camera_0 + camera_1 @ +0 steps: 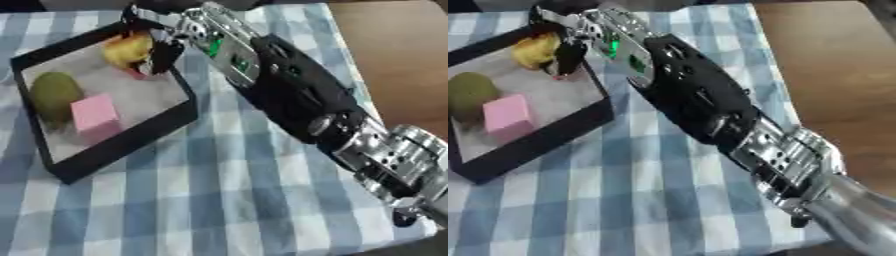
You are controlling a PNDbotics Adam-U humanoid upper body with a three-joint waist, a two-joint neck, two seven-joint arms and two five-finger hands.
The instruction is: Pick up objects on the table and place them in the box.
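A cloth [219, 200] with blue and white squares covers the table. It lies flat and reaches almost to the near edge. On the right side, a bare brown wooden table top [398, 60] shows past the edge of the cloth.

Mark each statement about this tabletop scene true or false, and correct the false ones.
1. The pink block lies inside the black box. True.
2. The right hand reaches over the box's far corner. True.
3. The green fruit sits on the cloth outside the box. False: it lies inside, beside the pink block.
4. The tablecloth is plain red. False: it is blue and white checked.
5. The yellow object is in the box by the hand. True.
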